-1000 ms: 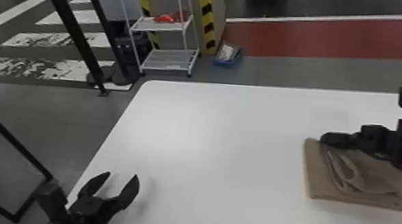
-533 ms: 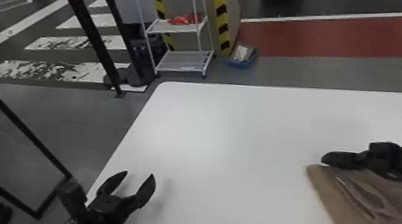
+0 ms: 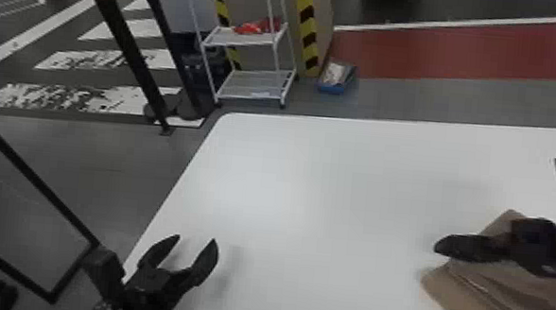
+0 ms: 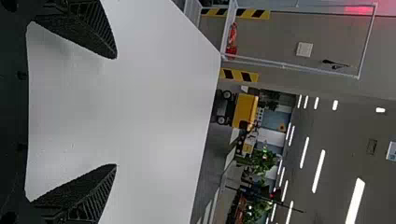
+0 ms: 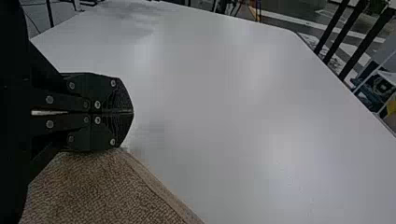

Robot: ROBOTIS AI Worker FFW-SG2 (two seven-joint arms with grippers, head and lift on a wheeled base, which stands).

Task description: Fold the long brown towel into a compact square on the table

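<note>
The bench (image 3: 313, 178) is plain white. The towel (image 3: 453, 298) on it is brown, its weave flecked lighter and darker. The left gripper (image 3: 196, 239) and the right gripper (image 3: 438, 247), both over the bench, are black. Beyond the bench, the shelf rack (image 3: 259, 82) is white, the hazard tape (image 3: 307, 26) alternates slanting yellow and black, the bin (image 3: 337, 88) is blue, and a floor band (image 3: 465, 53) is dark red, edged with white. Left of the bench, white stripes (image 3: 129, 100), some mottled dark, mark the gray floor (image 3: 68, 159).
</note>
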